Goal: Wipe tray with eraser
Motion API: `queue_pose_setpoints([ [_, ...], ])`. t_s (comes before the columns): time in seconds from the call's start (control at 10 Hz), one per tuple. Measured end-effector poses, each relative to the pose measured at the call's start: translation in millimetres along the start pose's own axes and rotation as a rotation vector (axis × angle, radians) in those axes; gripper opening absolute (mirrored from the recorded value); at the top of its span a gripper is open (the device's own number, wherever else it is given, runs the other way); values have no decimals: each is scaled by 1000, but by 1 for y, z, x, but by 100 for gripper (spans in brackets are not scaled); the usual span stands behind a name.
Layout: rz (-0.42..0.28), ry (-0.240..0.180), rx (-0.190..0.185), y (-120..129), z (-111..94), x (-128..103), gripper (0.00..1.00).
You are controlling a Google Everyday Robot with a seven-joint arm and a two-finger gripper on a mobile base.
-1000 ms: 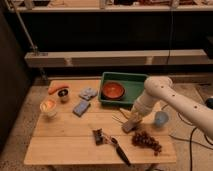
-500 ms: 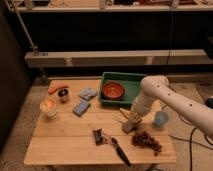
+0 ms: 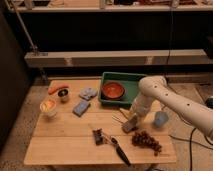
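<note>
Your arm [image 3: 172, 102] is cut off at the right edge; it bends beside the tray [image 3: 131, 84] and points down. The gripper [image 3: 133, 118] sits low over the eraser [image 3: 129, 126], which lies on the table [image 3: 65, 135] right of centre, just below the tray, partly hidden. Whether it grasps the eraser or has released it, you cannot tell.

The scene is lit dimly and warmly from overhead. The wooden table [image 3: 65, 135] is shown as the brightest surface, while the shelving beyond the gripper is left in near darkness. The gripper [image 3: 132, 119] is seen low over the table, just in front of the tray [image 3: 131, 80]. The eraser [image 3: 129, 126] directly beneath it is rendered dark. A pale sheen is caught on the white arm [image 3: 165, 97] above the gripper. A washed-out glow is given off by the cup [image 3: 48, 106] at the table end farthest from the gripper.
</note>
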Motion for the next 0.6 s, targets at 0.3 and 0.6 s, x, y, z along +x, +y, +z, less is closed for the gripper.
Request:
queue_pose_setpoints([
  [0.3,1,0,-2,0,1,0,80],
  [0.6,4,-3,1,1,1,0,80],
])
